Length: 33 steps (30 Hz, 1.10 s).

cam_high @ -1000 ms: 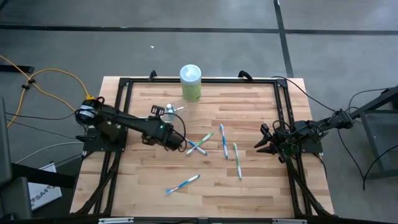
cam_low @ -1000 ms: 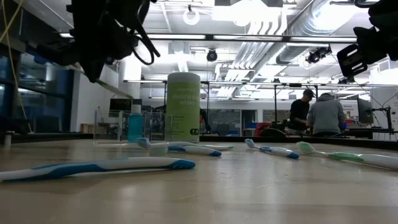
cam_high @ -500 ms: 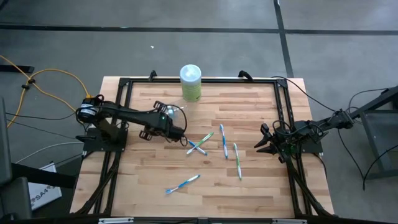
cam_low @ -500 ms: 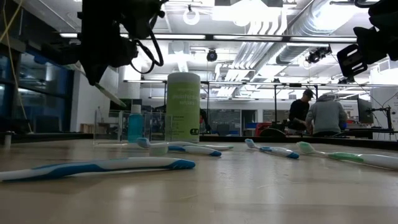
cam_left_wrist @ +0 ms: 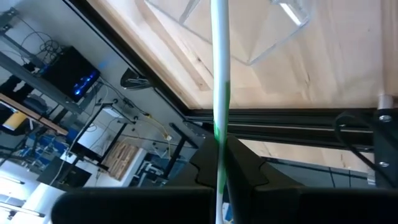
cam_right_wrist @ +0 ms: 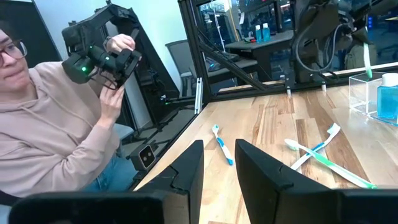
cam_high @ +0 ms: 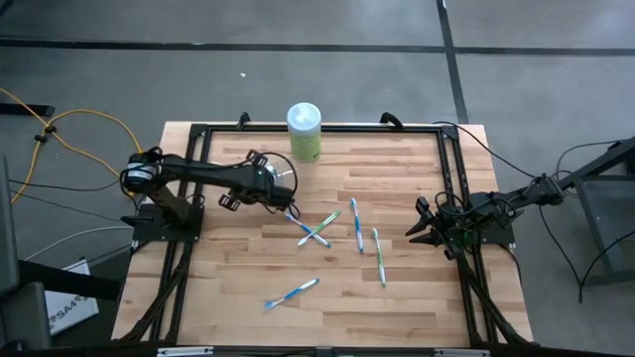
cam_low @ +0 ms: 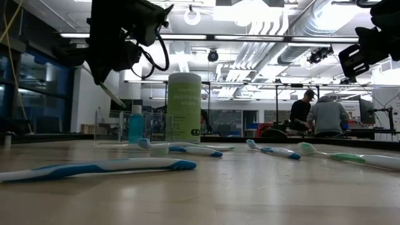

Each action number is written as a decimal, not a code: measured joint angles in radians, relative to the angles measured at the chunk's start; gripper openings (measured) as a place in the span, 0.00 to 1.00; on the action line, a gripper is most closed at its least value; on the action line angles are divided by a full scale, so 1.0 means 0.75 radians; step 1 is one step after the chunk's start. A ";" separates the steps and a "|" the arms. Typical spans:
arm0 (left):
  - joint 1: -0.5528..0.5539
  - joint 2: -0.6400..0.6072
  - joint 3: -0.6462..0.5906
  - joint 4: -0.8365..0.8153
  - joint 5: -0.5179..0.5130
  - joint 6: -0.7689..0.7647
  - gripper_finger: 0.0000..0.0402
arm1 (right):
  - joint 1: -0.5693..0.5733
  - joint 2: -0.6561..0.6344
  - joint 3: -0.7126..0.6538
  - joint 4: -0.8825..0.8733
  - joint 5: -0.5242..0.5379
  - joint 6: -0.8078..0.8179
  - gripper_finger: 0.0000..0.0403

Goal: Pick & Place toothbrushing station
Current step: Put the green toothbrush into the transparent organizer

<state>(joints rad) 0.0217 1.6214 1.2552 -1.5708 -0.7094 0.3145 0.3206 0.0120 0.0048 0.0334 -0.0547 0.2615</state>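
Observation:
My left gripper hangs over the table's far left part, shut on a white toothbrush with a green accent. The brush points toward the clear cup, which stands on the wood just beyond it, a blue thing inside. Several more toothbrushes lie flat on the table: a crossed pair, one, one and one near the front. My right gripper waits at the table's right edge, level, open, with nothing between its fingers. My left gripper pinches the toothbrush's handle between its two fingers. Most of the brush sticks out past the fingertips, along the way the fingers point. The fingers slant down from the table's left side. The brush slants down, clear of the table.
A tall pale green canister stands at the far edge, right of the cup. A black frame runs round the tabletop. Beyond the table, a person holds a hand controller; other people sit far back.
My left gripper has swung toward the table's far edge, from beside the crossed toothbrushes to the clear cup, and has rolled its wrist. It stays shut on the toothbrush, which rides along clear of the table.

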 joint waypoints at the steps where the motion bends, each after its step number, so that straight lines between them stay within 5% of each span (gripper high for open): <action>1: 0.004 -0.010 0.000 0.000 -0.001 0.008 0.01 | 0.000 0.000 0.000 0.000 0.000 0.000 0.21; 25: 0.100 -0.067 -0.162 0.000 0.009 0.104 0.01 | 0.000 0.000 0.000 0.000 0.000 0.000 0.21; 33: 0.075 0.076 -0.168 0.003 -0.050 0.207 0.01 | -0.001 0.000 0.000 0.000 0.000 0.000 0.21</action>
<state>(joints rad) 0.0781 1.6783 1.1294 -1.5689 -0.7472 0.4695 0.3202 0.0120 0.0051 0.0334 -0.0551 0.2611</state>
